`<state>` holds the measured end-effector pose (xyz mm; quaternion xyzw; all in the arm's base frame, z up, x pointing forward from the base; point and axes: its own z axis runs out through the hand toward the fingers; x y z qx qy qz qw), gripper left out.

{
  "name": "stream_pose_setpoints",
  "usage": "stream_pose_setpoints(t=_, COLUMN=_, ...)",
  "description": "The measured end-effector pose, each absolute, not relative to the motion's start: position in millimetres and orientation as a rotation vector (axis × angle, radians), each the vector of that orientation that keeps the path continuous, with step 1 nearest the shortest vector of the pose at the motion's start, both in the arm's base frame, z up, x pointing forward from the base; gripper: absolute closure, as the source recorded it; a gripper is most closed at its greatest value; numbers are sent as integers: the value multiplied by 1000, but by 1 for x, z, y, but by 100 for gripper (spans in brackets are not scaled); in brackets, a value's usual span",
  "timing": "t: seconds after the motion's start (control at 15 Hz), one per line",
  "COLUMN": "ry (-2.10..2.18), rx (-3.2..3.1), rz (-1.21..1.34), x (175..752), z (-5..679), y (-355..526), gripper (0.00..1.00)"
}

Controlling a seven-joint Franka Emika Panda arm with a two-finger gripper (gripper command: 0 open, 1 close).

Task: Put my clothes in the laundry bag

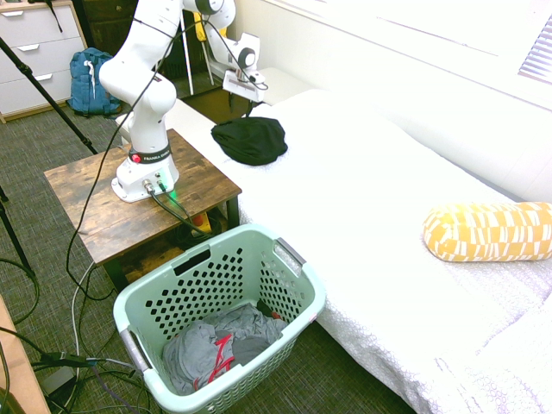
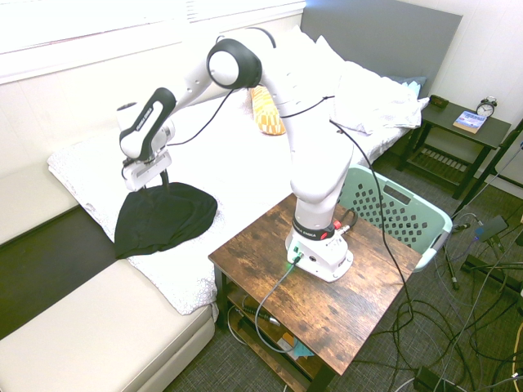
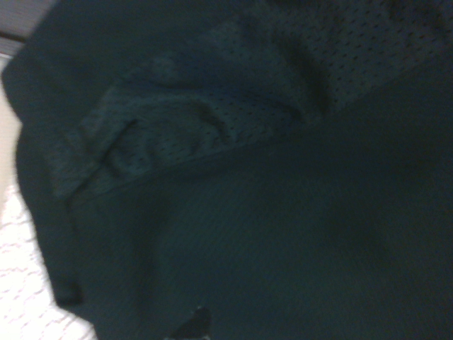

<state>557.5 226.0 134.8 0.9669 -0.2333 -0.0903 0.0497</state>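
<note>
Presently over black garment (image 1: 250,141), with gripper (image 2: 154,181) released, near far-left edge of bed (image 1: 345,233); nearer, beside bed, laundry basket (image 1: 203,285).

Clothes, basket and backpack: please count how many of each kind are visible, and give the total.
Clothes: 2, the black garment on the bed and the grey garment in the basket
Basket: 1, pale green
Backpack: 1, blue
Total: 4
</note>
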Motion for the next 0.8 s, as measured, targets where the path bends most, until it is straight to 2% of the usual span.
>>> stream_pose_setpoints(t=0.2, ry=-690, rx=2882, rz=-207, x=570, z=90, y=231, gripper=0)
stream_pose_setpoints(t=0.6, ry=-699, rx=2815, rz=-127, x=594, z=56, y=217, gripper=0)
stream_pose_setpoints(t=0.67, ry=-689, rx=2808, rz=-135, x=591, z=50, y=217, gripper=100)
stream_pose_setpoints(t=0.8, ry=-685, rx=2799, rz=-155, x=586, z=45, y=216, gripper=100)
